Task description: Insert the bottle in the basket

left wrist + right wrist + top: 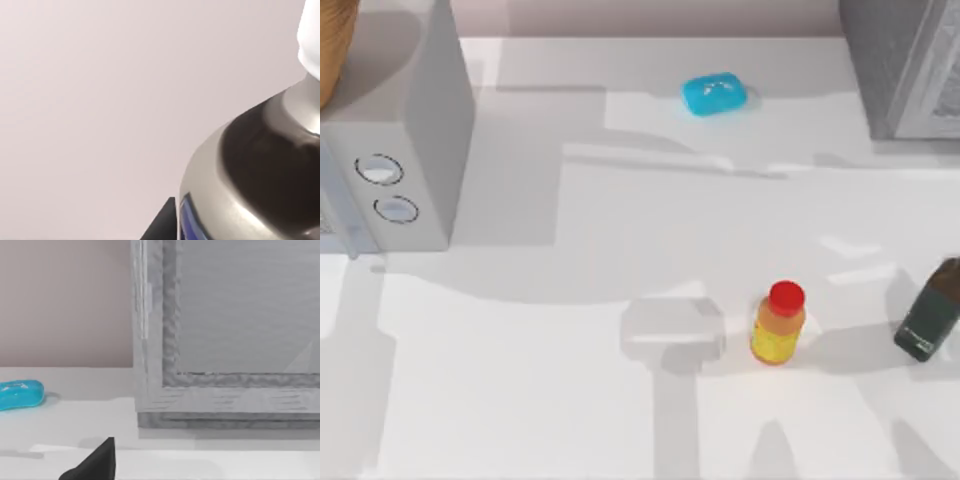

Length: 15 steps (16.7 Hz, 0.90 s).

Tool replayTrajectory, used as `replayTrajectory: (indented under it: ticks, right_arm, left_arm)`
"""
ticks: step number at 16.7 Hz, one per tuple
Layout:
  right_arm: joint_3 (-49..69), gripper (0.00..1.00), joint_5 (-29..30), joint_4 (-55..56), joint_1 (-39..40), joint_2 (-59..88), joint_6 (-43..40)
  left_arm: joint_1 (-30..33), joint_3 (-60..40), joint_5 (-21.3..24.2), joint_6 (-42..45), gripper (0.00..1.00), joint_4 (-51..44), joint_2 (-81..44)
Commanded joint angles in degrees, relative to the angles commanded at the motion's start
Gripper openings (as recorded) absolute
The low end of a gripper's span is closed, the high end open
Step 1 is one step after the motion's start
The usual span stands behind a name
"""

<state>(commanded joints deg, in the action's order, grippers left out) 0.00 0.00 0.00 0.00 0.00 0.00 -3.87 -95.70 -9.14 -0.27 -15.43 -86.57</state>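
The bottle point(260, 165) shows very close in the left wrist view: dark reddish-brown liquid, a grey label band and a white cap point(310, 35) against a plain pale wall. One black fingertip point(162, 225) of my left gripper lies against its side, so the gripper is shut on the bottle. A tan edge of the woven basket point(332, 50) shows at the far left back corner of the top view, beside a grey appliance. A black fingertip point(95, 462) of my right gripper shows at the bottom left of the right wrist view.
A grey appliance with two dials point(410, 150) stands at the back left. A grey cabinet point(905, 65) fills the back right. A blue soap bar point(715, 94) lies at the back centre. A small yellow-orange bottle point(778, 325) and a dark green bottle point(930, 320) stand at the front right.
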Motion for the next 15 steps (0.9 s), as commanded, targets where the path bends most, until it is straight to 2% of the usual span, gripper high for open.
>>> replayTrajectory:
  ticks: [10,15]
  right_arm:
    - [0.0,1.0,0.0,0.0,0.0,0.0,0.0]
    - [0.0,1.0,0.0,0.0,0.0,0.0,0.0]
  left_arm:
    - [0.0,0.0,0.0,0.0,0.98,0.0,0.0]
    - [0.0,0.0,0.0,0.0,1.0,0.0,0.0]
